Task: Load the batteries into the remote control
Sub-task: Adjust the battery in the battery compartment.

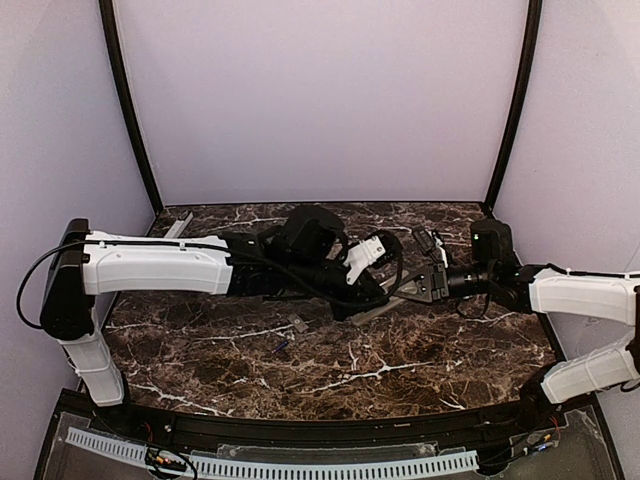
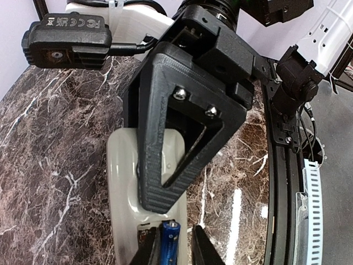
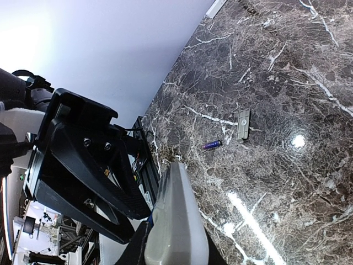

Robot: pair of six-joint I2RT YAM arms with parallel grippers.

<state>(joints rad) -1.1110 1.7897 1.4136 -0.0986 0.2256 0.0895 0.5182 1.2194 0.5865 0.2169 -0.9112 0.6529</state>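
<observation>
Marble tabletop (image 1: 400,380): loose battery (image 3: 212,144) near grey plate (image 3: 242,124); left gripper (image 2: 172,251) over remote (image 2: 124,182).

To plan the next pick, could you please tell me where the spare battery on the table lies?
In the top view the spare battery lies on the marble table, left of centre, just in front of the small grey plate.

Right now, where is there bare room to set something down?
Bare marble lies near right, between the loose battery and the right arm, and near left beside the left arm. The centre is crowded: both arms meet at the remote control.
</observation>
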